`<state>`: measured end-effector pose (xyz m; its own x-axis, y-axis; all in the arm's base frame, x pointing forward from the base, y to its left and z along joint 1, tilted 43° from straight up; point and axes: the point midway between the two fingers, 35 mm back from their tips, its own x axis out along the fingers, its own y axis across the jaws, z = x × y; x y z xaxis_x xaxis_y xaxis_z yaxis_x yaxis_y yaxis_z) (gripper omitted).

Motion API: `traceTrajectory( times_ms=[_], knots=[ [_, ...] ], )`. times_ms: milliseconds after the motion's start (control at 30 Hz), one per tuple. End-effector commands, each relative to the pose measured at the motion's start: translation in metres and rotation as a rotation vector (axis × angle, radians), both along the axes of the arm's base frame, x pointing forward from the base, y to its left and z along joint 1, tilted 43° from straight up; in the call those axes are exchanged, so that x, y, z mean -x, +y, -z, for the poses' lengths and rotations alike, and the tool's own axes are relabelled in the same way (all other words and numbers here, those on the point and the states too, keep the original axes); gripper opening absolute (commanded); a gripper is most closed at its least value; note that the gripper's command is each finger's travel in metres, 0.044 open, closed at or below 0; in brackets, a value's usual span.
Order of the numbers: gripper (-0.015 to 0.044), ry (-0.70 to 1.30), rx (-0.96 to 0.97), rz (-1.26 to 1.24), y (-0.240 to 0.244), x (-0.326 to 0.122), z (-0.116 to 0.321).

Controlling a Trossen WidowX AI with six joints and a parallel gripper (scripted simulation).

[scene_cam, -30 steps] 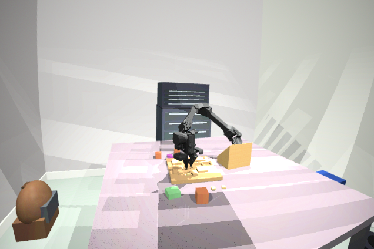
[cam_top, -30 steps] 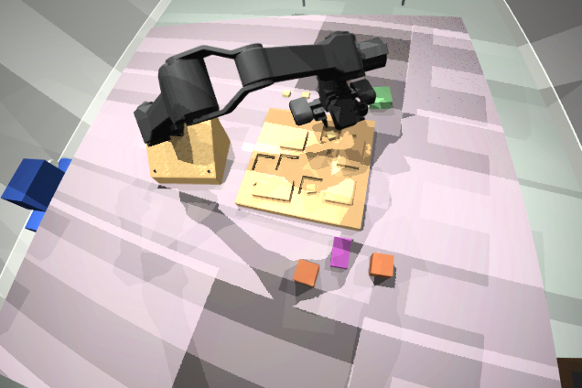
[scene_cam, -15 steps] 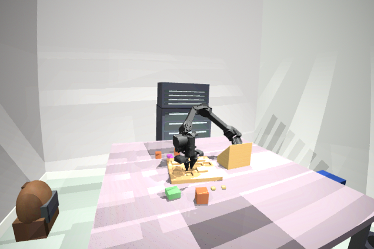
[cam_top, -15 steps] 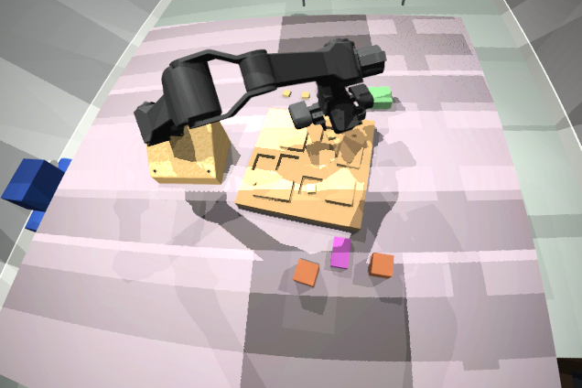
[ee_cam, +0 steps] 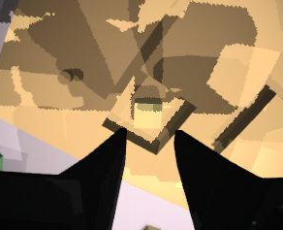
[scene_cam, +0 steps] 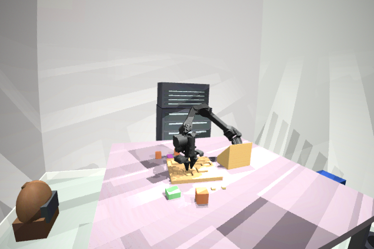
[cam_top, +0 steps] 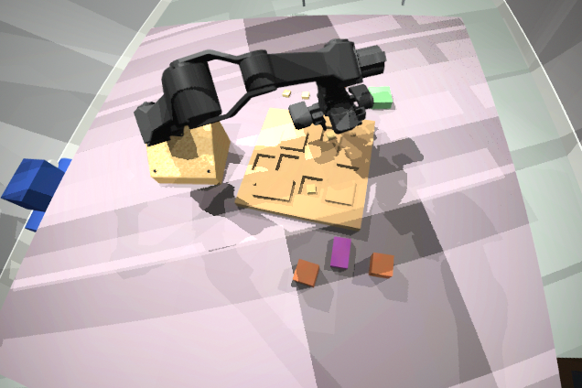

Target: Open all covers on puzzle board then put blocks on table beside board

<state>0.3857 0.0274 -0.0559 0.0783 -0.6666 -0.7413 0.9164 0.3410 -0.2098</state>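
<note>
The wooden puzzle board has recessed wells and slots. A flat cover is at its near left and another cover at its near right in the top view. A small pale block sits in a well between them. Another small pale block sits in a dark-edged well. My gripper is partly open and empty, low over the board, fingertips just short of that well in the wrist view. Two small pale blocks lie on the table off the board. The arm hides part of the board.
A purple block and two orange cubes lie off one board edge. A green block and another orange cube stand off the opposite edge. The wooden arm base stands beside the board.
</note>
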Motion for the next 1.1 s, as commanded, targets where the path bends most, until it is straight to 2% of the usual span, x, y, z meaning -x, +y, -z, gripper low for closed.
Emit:
traceTrajectory(
  times_ms=[0, 1067],
  knots=[
    [0.0144, 0.003, 0.006, -0.004, -0.002, 0.0, 0.001],
    [0.0144, 0.003, 0.008, -0.004, -0.019, -0.002, 0.019]
  ],
)
